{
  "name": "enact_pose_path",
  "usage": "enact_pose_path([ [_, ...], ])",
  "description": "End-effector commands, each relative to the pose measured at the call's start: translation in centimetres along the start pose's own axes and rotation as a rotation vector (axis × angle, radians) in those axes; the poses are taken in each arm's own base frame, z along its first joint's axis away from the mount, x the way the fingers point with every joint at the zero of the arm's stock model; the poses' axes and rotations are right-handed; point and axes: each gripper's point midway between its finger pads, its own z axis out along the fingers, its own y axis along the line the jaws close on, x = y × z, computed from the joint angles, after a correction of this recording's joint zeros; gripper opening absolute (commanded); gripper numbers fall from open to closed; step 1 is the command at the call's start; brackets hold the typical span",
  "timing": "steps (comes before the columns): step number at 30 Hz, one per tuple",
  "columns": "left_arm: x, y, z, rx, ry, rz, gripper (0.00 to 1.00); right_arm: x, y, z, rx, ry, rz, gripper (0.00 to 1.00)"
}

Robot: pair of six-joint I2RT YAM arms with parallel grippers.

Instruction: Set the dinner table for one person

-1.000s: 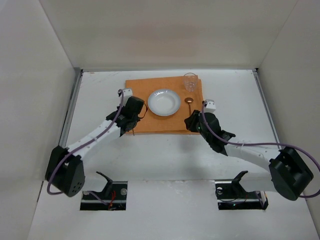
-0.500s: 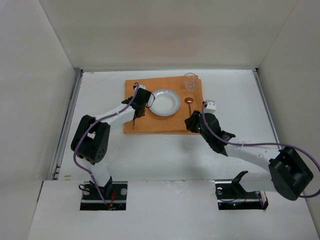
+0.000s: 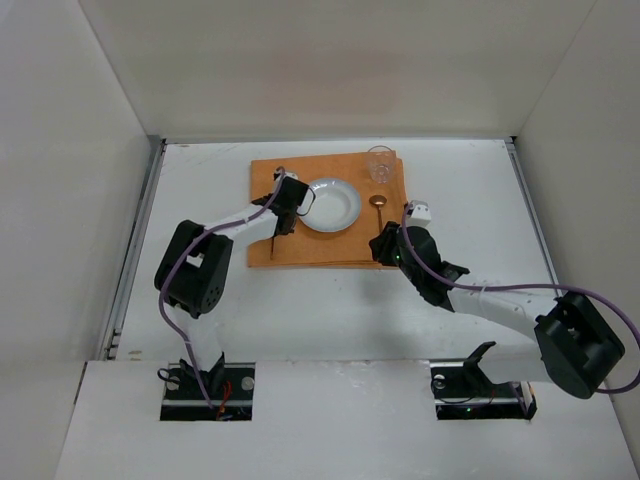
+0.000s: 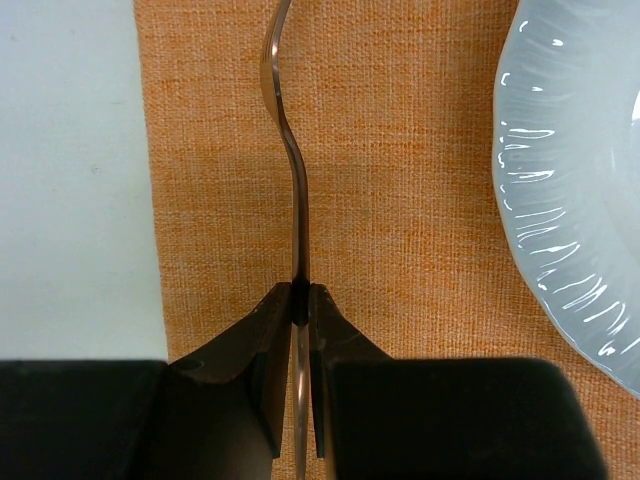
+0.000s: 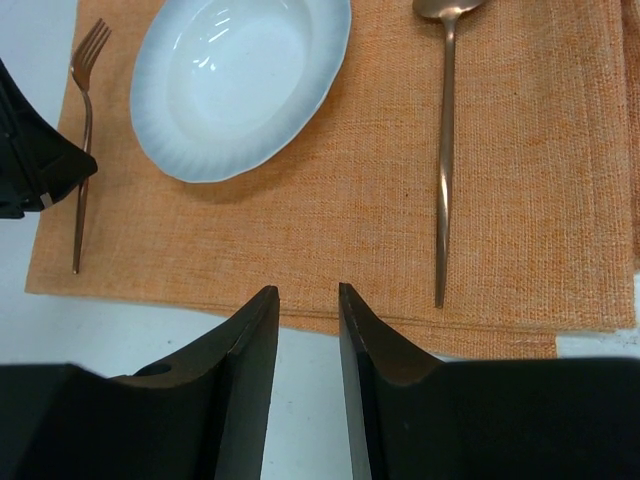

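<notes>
dinner table [image 3: 330,320], left jaws clenched on fork [image 4: 297,200] (over orange mat [image 3: 320,248]) beside plate [image 3: 345,222], right jaws slightly parted near spoon [image 5: 443,180]

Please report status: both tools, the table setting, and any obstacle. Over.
Left tool shut on fork, left of plate. Right tool empty, slightly open, at mat's near edge. Spoon on mat, right of plate. Nothing blocks either tool.

Top camera looks down from behind the arm bases [image 3: 205,385]; both close wrist cameras share the orange mat [image 5: 520,200], plate [image 5: 240,80] and fork [image 5: 82,150].
</notes>
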Motion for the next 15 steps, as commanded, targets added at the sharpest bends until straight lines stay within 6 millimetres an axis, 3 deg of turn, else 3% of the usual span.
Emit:
enact_pose_path([
  [1,-1.6,-0.4,-0.2,0.017,-0.031,-0.007,0.08,-1.7,0.9,0.2,-0.028,-0.059,0.017,0.36],
  [10,-0.6,-0.2,0.7,0.004,-0.016,-0.029,0.1,-1.7,0.9,0.2,-0.027,-0.055,0.012,0.37],
  [15,-0.6,0.0,0.4,-0.002,-0.024,-0.042,0.2,-1.7,1.0,0.2,-0.029,-0.055,0.012,0.39],
])
